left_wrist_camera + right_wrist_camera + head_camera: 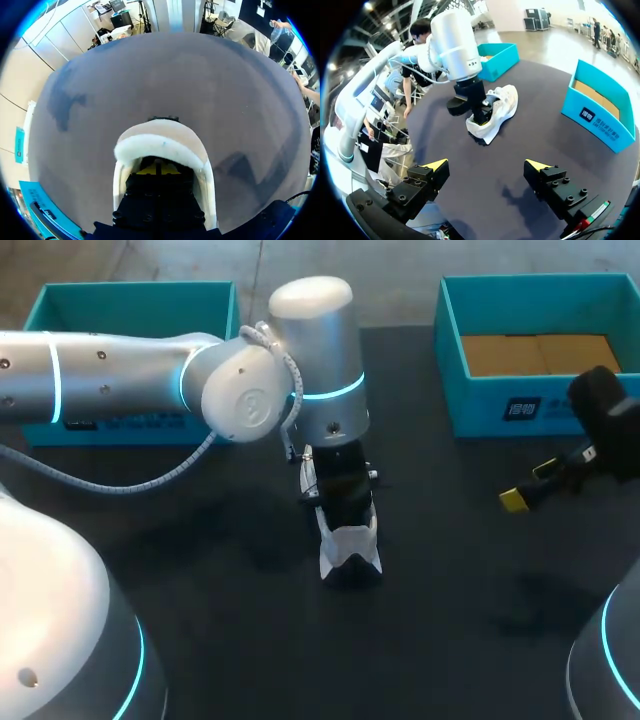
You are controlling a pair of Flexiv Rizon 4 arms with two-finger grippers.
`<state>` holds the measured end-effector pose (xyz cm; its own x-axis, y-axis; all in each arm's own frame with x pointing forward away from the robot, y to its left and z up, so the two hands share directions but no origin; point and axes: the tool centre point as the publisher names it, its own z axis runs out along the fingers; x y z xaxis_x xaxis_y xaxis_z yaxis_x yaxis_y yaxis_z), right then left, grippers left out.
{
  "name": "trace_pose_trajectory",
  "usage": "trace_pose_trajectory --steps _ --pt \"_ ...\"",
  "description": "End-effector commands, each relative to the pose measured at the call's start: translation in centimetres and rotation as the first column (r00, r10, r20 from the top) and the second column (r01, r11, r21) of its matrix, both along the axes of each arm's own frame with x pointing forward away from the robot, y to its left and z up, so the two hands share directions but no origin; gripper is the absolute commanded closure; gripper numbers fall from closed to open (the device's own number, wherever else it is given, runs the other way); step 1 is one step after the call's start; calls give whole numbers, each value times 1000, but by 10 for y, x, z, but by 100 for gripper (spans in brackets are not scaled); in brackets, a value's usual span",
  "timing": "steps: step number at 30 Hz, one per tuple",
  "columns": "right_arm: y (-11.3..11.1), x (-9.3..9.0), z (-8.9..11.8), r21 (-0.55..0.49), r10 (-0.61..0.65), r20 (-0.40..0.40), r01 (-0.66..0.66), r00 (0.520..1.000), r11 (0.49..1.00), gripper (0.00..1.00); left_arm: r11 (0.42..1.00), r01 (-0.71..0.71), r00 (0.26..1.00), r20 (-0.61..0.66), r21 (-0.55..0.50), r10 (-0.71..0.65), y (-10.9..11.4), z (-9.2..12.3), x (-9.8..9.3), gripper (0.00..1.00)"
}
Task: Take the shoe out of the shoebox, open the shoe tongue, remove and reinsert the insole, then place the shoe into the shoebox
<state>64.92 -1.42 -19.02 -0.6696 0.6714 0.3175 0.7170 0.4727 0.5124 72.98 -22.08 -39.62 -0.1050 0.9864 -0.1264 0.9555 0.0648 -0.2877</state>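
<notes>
A white shoe (349, 543) stands upright on the dark table near its middle, also seen in the right wrist view (496, 111). My left gripper (340, 502) reaches down into the shoe's opening. In the left wrist view its yellow tips (159, 170) are pressed together inside the shoe, behind the padded white collar (159, 146); whether anything is pinched between them is hidden. My right gripper (520, 498) hangs over the table's right side, well apart from the shoe. It stands wide open (487, 164) with nothing between its fingers.
A teal shoebox (520, 405) with a brown cardboard floor stands at the back right, also visible ahead of the right gripper (600, 117). A second teal box (45, 305) sits at the back left, partly behind my left arm.
</notes>
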Motion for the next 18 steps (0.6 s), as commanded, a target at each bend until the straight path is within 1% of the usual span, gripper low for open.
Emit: trace_pose_trajectory --steps 1,7,11,14,18 --pt "3 0 -2 -2 3 1 -3 1000 1000 0 1000 -1 1000 -2 5 1 -3 -5 0 100" --pt "12 -2 -4 -26 28 -19 -28 999 999 0 1000 2 1000 -1 5 -2 -1 5 4 100" --pt "18 -6 -7 -29 42 -19 -42 999 999 0 1000 -1 1000 5 7 1 0 9 7 100" --pt "25 -8 -13 -34 60 -35 -61 998 998 0 1000 -1 1000 5 15 1 0 7 9 100" --pt "31 -10 -20 -33 81 -53 -82 995 996 0 1000 0 1000 -8 25 0 0 -2 6 100"
